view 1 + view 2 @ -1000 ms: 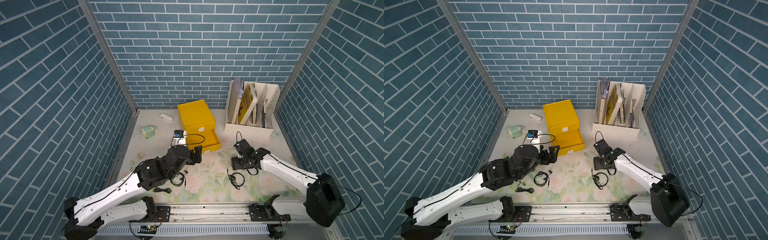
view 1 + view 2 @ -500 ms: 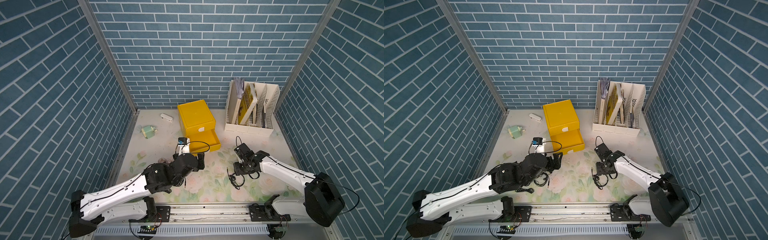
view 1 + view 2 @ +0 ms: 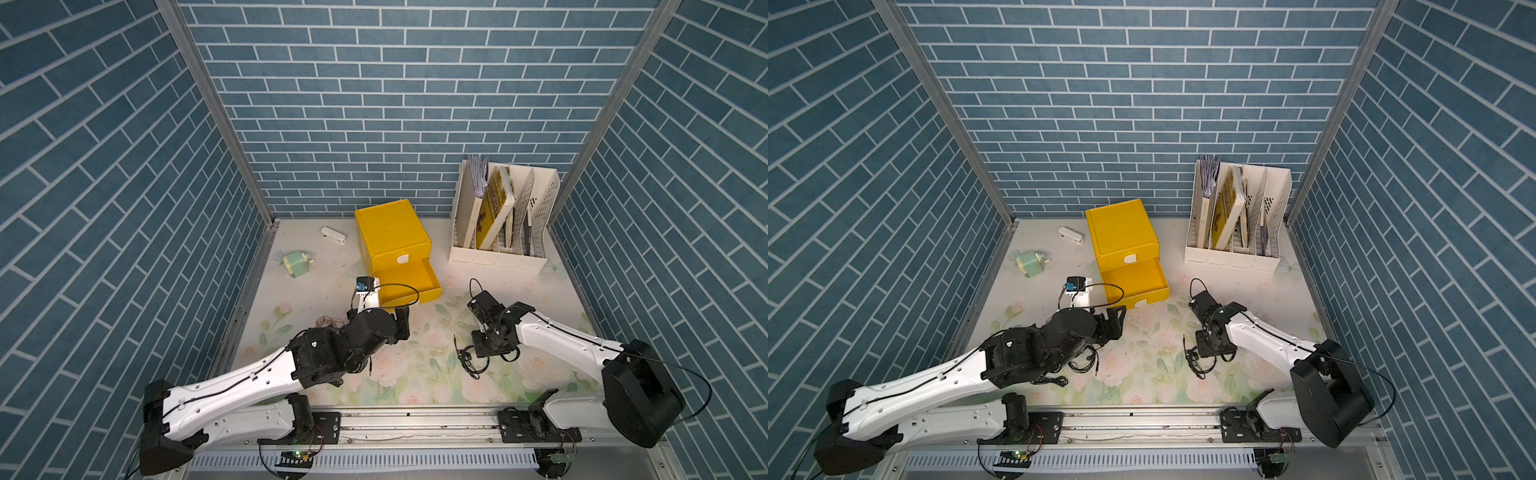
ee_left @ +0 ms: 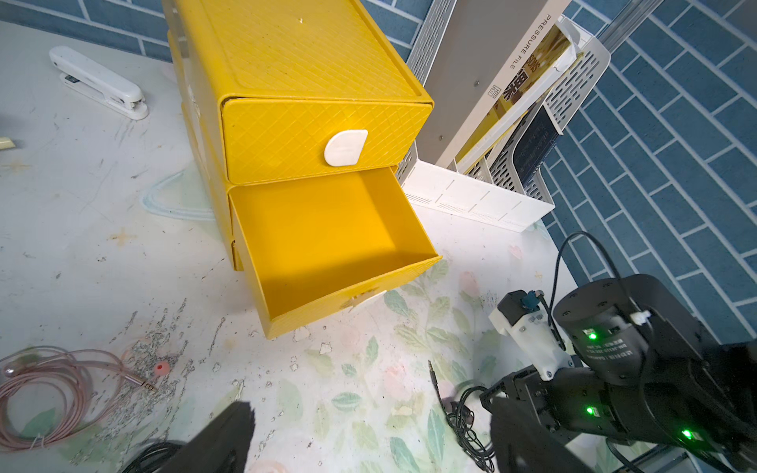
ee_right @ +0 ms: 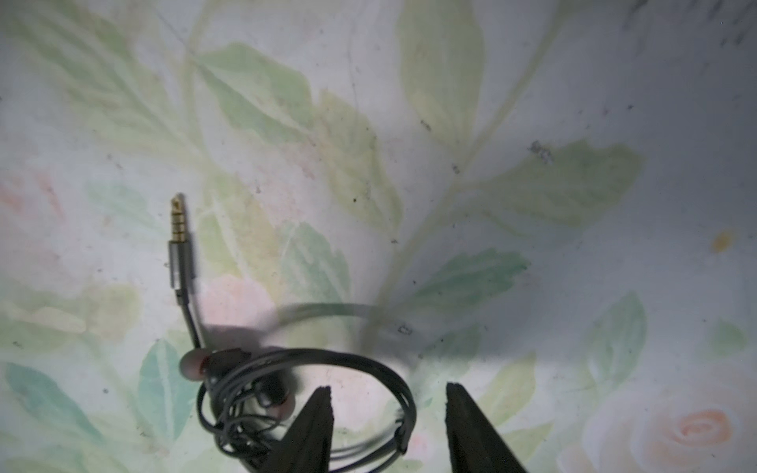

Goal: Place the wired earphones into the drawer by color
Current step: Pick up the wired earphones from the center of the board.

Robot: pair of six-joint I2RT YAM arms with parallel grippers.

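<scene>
The yellow cabinet [image 3: 392,232] has its top drawer shut and the drawer [image 4: 327,229] under it pulled out and empty. A black coil of wired earphones [image 5: 254,393] lies on the floral mat, also seen in both top views [image 3: 471,361] [image 3: 1198,361]. My right gripper [image 5: 389,413] points down on it, open, its jaws astride one strand of the loop. My left gripper [image 4: 370,434] hovers wide open over the mat in front of the drawer, holding nothing. A pinkish-copper coil [image 4: 53,393] lies to its left. More black coils [image 3: 1084,361] show by the left arm.
A white slotted file rack [image 3: 503,224] with books stands at the back right. A white stapler [image 3: 333,235] and a green sharpener [image 3: 296,264] lie at the back left. A pale loop [image 4: 164,200] is printed on the mat beside the cabinet. Brick walls close three sides.
My right gripper moved toward the near edge and down over the black coil, its jaws narrowing. My left arm drew back a little from the open drawer.
</scene>
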